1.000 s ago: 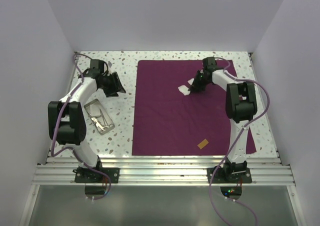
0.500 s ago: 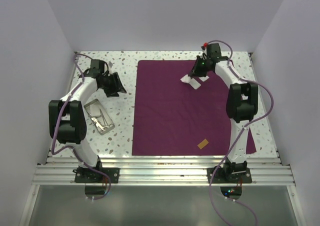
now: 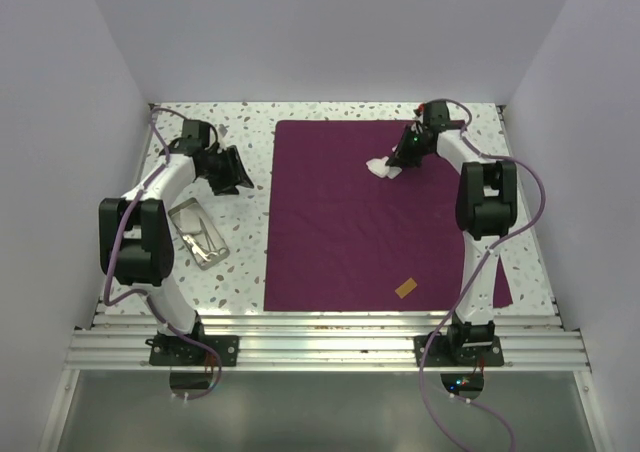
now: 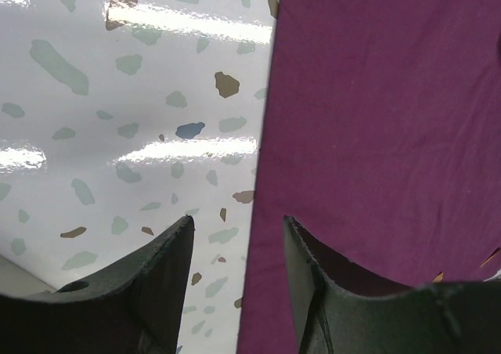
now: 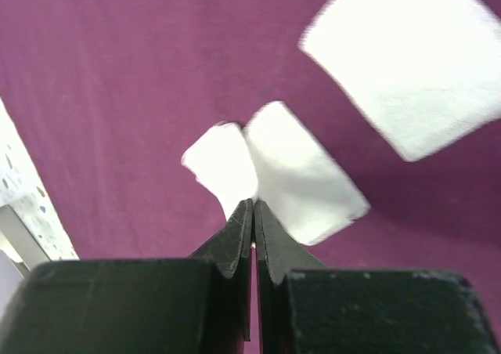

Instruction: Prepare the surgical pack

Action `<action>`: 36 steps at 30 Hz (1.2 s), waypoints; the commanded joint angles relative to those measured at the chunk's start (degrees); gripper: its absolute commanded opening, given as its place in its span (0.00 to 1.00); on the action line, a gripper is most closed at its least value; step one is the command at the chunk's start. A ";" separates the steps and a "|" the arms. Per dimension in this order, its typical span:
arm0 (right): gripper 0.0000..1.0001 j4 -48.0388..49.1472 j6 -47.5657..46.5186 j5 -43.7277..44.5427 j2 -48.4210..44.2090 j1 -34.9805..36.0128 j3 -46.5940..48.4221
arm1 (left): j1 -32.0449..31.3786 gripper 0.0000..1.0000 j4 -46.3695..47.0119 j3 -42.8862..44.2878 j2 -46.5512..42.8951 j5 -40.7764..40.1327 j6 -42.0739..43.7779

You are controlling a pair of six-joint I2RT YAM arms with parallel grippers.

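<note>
Right gripper (image 5: 254, 205) pinches gauze square (image 5: 301, 180) (another beside it); left gripper (image 4: 239, 232) spread over cloth (image 4: 376, 135) edge

A cloth (image 3: 370, 222) covers the right half of the worktop (image 3: 245, 262). Left of it, on the bare worktop, lies a steel tray (image 3: 181, 212) with instruments (image 3: 205, 240) in it. Behind the tray, just beside the cloth's left edge, hangs the left gripper (image 3: 232, 169). Over the cloth's far part the right gripper (image 3: 400, 162) pinches a gauze square (image 5: 274, 174); a second gauze square (image 5: 407, 72) lies near it. A tab (image 3: 405, 288) rests on the cloth's near part.
</note>
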 commanded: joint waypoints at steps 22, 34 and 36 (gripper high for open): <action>0.00 8.98 2.79 0.44 -6.47 -1.62 -5.49 | 0.20 0.53 1.14 1.61 0.39 1.37 1.40; 0.00 13.72 4.20 0.19 -7.96 -2.49 -9.36 | 0.20 0.53 1.40 1.35 0.48 1.55 1.31; 0.00 13.38 3.59 -0.26 -7.96 -2.06 -8.40 | 0.20 0.53 1.40 1.35 0.48 1.64 1.31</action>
